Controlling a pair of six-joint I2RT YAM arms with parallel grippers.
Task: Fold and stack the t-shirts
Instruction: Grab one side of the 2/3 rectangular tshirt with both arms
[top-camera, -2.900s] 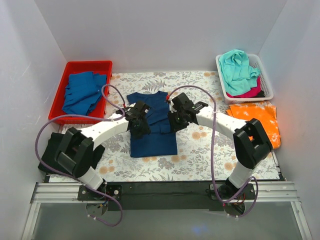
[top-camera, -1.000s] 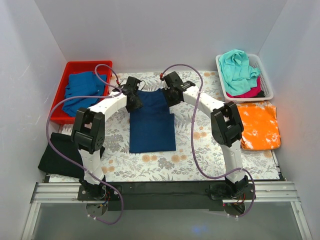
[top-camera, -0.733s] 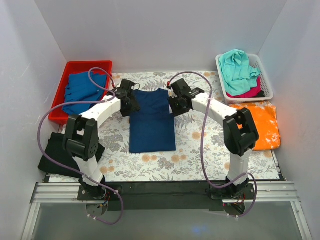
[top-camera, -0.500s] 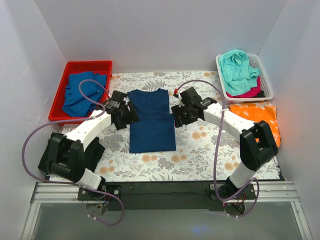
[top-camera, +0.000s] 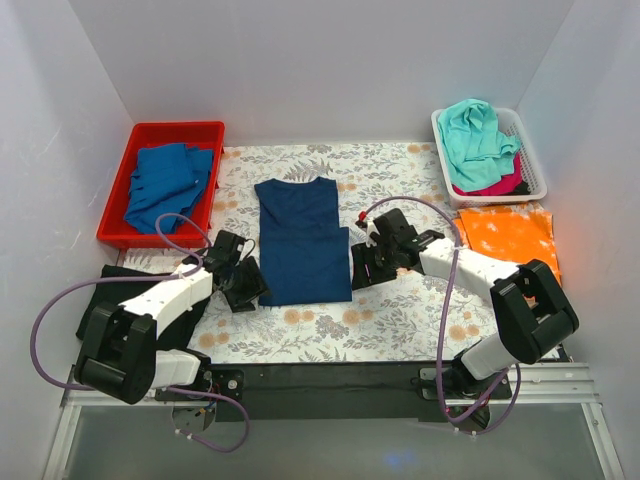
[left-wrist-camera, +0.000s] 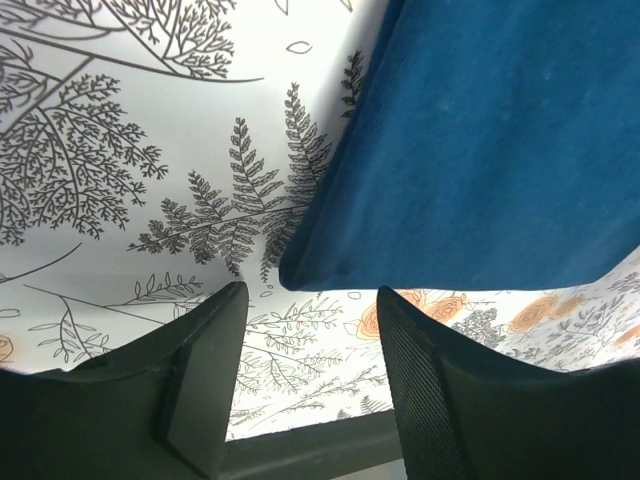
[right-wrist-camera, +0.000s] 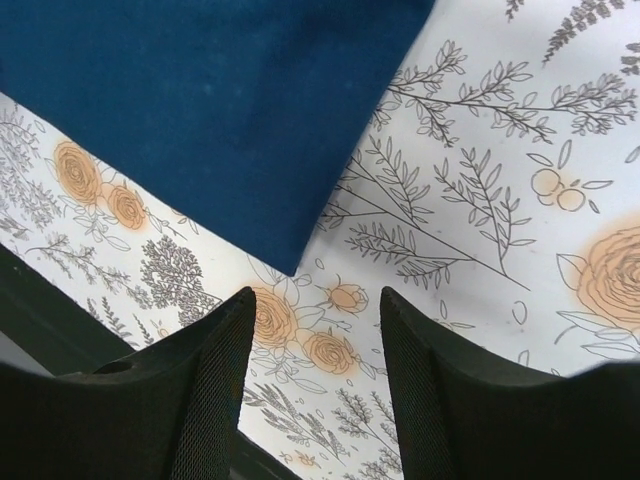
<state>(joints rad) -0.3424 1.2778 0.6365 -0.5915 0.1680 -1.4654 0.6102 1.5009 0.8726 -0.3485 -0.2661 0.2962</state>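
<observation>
A navy blue t-shirt (top-camera: 303, 237) lies flat on the flowered cloth, its near part folded up over the middle, collar at the far end. My left gripper (top-camera: 243, 285) is open and empty just off the shirt's near left corner, which shows in the left wrist view (left-wrist-camera: 300, 268). My right gripper (top-camera: 362, 270) is open and empty just off the near right corner (right-wrist-camera: 290, 262). A mid-blue shirt (top-camera: 165, 183) lies in the red tray (top-camera: 120, 180). Teal (top-camera: 475, 135) and pink (top-camera: 500, 184) shirts fill the white basket (top-camera: 531, 152). An orange shirt (top-camera: 512, 237) and a black one (top-camera: 108, 290) lie on the table.
The table is covered by a flowered cloth (top-camera: 400, 310). White walls close in the back and both sides. A black rail (top-camera: 330, 378) runs along the near edge by the arm bases. Purple cables loop off both arms.
Both grippers have let go of the shirt's folded-up hem and drawn back down its sides to the near corners. The shirt now lies flat, its near part folded up.
</observation>
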